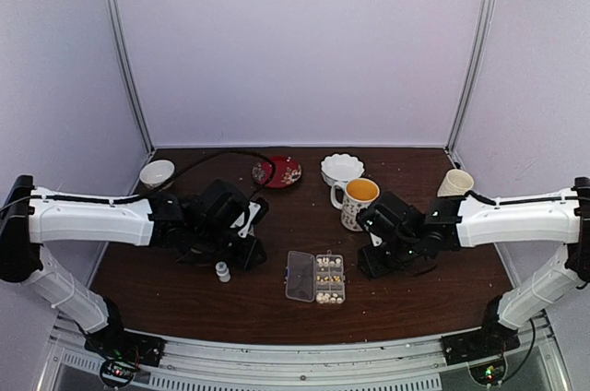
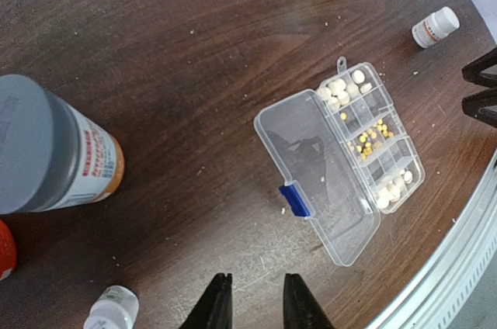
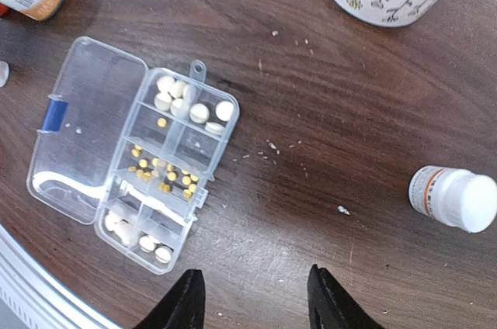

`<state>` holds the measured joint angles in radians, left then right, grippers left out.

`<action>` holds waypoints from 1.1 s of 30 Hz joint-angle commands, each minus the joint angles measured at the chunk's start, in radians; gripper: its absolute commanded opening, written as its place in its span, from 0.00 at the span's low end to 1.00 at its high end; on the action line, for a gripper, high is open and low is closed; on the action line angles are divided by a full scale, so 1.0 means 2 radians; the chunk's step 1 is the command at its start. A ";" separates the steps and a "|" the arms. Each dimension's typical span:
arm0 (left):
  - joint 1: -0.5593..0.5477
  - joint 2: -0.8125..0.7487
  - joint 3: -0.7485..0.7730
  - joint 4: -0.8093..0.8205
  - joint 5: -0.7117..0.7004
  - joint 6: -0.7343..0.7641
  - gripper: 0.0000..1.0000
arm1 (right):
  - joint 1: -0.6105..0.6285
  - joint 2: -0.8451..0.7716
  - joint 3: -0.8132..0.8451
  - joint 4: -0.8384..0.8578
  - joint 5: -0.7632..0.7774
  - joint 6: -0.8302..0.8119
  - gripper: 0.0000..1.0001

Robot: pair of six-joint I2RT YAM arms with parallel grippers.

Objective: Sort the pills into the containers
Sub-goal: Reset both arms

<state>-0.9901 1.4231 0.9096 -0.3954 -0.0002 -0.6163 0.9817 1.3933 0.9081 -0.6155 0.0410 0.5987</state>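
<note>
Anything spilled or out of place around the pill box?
Yes: pale specks lie scattered on the dark wooden table beside the clear plastic pill box, outside its cells. Too small to tell crumbs from pills. The box itself lies flat and open.

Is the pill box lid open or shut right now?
Open. The lid lies flat on the table beside the pill box cells, blue latch unhooked, pills uncovered.

The left arm (image 1: 88, 220) and right arm (image 1: 516, 219) share white tubular links, black joints and thin black cables; each ends in two tapered black fingers (image 2: 217, 306).
</note>
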 commanded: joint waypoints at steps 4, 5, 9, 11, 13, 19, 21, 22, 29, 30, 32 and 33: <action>-0.035 0.068 0.043 0.016 -0.033 -0.004 0.22 | 0.006 0.034 -0.040 0.080 -0.029 0.030 0.39; -0.035 0.076 0.044 0.017 -0.033 -0.005 0.21 | 0.007 0.039 -0.045 0.086 -0.033 0.032 0.39; -0.035 0.103 0.047 0.010 -0.046 -0.011 0.21 | 0.014 0.053 -0.052 0.105 -0.037 0.034 0.34; -0.036 0.118 0.051 0.010 -0.042 -0.013 0.20 | 0.014 0.060 -0.057 0.115 -0.039 0.036 0.19; -0.036 0.133 0.055 0.016 -0.032 -0.016 0.20 | 0.015 0.068 -0.061 0.128 -0.048 0.039 0.14; -0.035 0.166 0.057 0.034 -0.011 -0.025 0.17 | 0.018 0.088 -0.071 0.156 -0.053 0.047 0.00; -0.035 0.174 0.057 0.040 -0.005 -0.027 0.17 | 0.018 0.092 -0.075 0.165 -0.055 0.048 0.00; -0.035 0.178 0.057 0.043 -0.003 -0.028 0.16 | 0.018 0.094 -0.076 0.169 -0.057 0.050 0.00; -0.035 0.192 0.054 0.087 0.026 -0.027 0.16 | 0.018 0.104 -0.086 0.204 -0.075 0.061 0.00; -0.035 0.191 0.055 0.095 0.032 -0.027 0.16 | 0.018 0.105 -0.088 0.210 -0.077 0.062 0.00; -0.036 0.185 0.057 0.104 0.038 -0.023 0.15 | 0.018 0.107 -0.089 0.218 -0.082 0.064 0.00; -0.035 0.180 0.058 0.107 0.039 -0.020 0.15 | 0.018 0.108 -0.090 0.221 -0.085 0.064 0.00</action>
<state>-1.0630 1.7973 1.0050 -0.2756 0.0280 -0.6609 1.0103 1.5902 0.7509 -0.2256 -0.0982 0.7086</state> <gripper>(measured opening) 0.153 0.008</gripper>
